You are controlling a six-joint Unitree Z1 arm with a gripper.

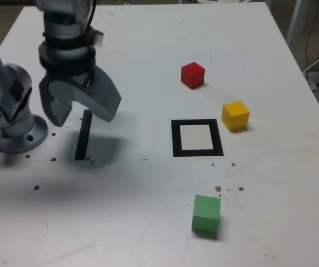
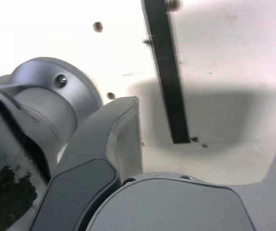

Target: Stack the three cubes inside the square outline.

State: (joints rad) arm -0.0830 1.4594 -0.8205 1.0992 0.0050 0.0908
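Toward the left in the exterior view, above the black tape strip [image 1: 84,135] near the arm's base [image 1: 19,133], hangs the gripper [image 1: 84,123], jaws spread wide with nothing between them. All three cubes lie well to its right, apart from one another. The red cube [image 1: 192,75] sits on the far side, the yellow cube [image 1: 235,116] farther right, just beside the square outline [image 1: 177,146], and the green cube [image 1: 206,214] on the near side. The outline holds no cube. Whichever cube comes first, the next move likely calls for a rightward reach.
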